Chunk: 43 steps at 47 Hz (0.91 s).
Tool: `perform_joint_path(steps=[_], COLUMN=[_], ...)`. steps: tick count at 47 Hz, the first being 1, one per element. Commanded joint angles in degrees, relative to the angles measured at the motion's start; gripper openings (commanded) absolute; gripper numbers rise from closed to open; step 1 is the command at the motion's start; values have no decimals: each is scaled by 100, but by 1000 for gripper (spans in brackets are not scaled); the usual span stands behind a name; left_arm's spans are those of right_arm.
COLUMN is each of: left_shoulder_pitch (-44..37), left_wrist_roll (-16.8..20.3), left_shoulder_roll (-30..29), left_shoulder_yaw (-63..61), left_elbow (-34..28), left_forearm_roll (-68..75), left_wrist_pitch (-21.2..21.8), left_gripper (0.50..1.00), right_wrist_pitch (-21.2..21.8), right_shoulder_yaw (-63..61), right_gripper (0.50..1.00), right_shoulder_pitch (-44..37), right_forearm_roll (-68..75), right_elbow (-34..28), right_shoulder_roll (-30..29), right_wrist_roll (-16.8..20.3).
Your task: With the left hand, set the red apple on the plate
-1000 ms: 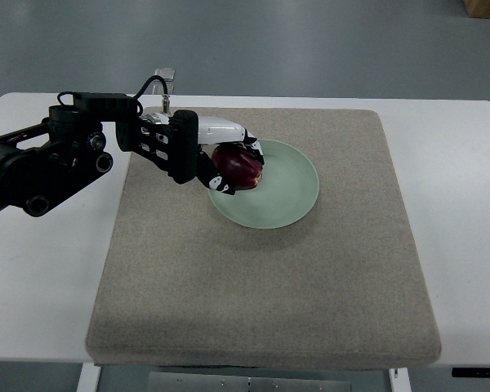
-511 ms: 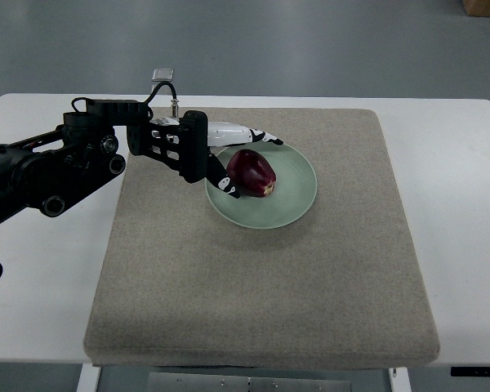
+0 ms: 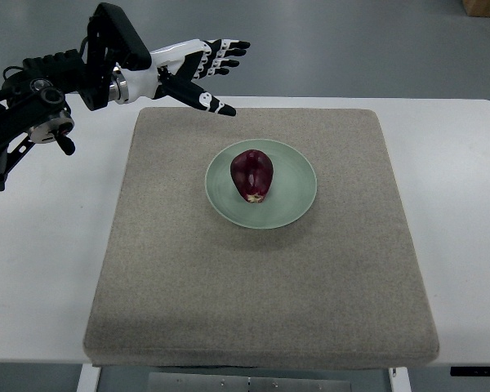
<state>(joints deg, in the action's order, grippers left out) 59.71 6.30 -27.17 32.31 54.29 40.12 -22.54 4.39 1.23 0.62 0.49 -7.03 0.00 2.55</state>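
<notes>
A dark red apple (image 3: 253, 175) lies on the pale green plate (image 3: 298, 196) in the middle of the mat. My left hand (image 3: 202, 71) is raised above the table's far left part, well away from the plate. Its fingers (image 3: 226, 50) are spread and hold nothing. The left arm (image 3: 41, 122) comes in from the left edge. The right arm does not show.
A beige mat (image 3: 261, 278) covers most of the white table (image 3: 457, 180). The grey floor shows beyond the table's far edge. A brown box corner (image 3: 485, 6) sits at the top right.
My left hand has let go of the apple, opened, and lifted up and back to the far left. The apple has settled on the plate.
</notes>
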Motion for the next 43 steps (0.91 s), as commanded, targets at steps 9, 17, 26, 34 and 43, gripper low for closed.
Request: perform_joint_path(steps=[9, 17, 26, 34, 43], left_shoulder_pitch=[-285, -478, -785, -935, -962], left_wrist_roll=[-436, -498, -524, -604, -718], left_shoulder_roll=[-245, -245, -245, -280, -280], left_shoulder_yaw=[303, 320, 320, 347, 391], left_elbow=[-629, -815, -806, -806, -806], left_forearm_roll=[-3904, -4978, -5163, -5172, -5172], left_wrist_pitch=[-505, -840, -814, -814, -796], left_gripper=[999, 996, 996, 996, 996], right_wrist_pitch=[0, 0, 0, 62, 53], right_shoulder_yaw=[0, 0, 0, -18, -9], right_gripper=[930, 928, 928, 930, 928], right_shoulder_pitch=[0, 0, 0, 0, 26], right_forearm_roll=[4, -5, 4, 39, 30], right_elbow=[0, 0, 0, -70, -88], right_shoulder_roll=[0, 0, 0, 0, 0], right_wrist_roll=[0, 0, 0, 0, -9])
